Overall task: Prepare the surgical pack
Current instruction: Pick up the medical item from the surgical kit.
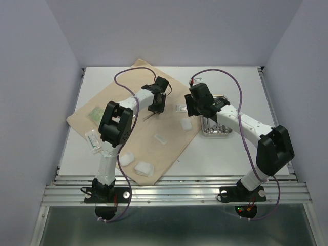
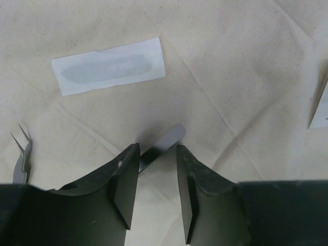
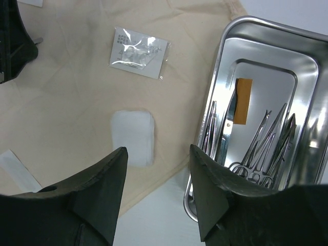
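A: Nearest, gauze pads (image 1: 145, 168) on the cloth's (image 1: 143, 148) near corner. Soft and light; probably best lifted by an edge.

B: The cloth lies flat on the tabletop (image 1: 230, 87). It looks limp. Take a corner, though it would likely drag its load.

A: Left pincer (image 2: 157, 148) is low over the cloth, a thin metal strip (image 2: 166, 142) between its jaws. Pinched or only straddled, cannot tell.

B: Right pincer (image 3: 157, 148) is spread and empty. Further out, the tray (image 3: 271, 87) sits just beside the cloth, scissors (image 3: 256, 159) inside. Stiff, slick steel; grip the rim.

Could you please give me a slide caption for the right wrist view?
Right gripper open above cloth, gauze pad and tray of instruments.
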{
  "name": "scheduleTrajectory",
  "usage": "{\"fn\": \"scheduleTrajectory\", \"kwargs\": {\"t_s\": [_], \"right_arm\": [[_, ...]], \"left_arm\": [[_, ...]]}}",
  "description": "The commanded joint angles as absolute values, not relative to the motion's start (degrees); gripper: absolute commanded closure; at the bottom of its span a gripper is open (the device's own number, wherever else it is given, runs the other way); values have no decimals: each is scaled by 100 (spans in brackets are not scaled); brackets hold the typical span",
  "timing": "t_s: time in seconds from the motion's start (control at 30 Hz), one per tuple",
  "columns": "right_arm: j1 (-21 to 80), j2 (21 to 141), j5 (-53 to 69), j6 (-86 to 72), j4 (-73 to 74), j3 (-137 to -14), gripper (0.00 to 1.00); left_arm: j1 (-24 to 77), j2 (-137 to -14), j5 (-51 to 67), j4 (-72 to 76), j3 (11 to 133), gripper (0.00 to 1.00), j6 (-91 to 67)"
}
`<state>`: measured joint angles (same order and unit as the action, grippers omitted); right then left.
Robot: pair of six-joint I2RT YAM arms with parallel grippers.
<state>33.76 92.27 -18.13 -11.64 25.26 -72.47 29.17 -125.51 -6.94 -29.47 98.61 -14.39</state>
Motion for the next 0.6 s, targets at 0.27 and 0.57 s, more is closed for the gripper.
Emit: {"fn": "scheduleTrajectory", "kwargs": {"t_s": [0.27,0.57], "right_arm": [[3357,9097,-1881,-1230,2382,-7277,43],[3357,9062,-1872,-1248,2399,-7277,43]], "left_arm": [[2962,-12524,-1195,-3199,10133,77,-1292],[2962,-12235,-1450,-3419,10353,100,-1309]]}}
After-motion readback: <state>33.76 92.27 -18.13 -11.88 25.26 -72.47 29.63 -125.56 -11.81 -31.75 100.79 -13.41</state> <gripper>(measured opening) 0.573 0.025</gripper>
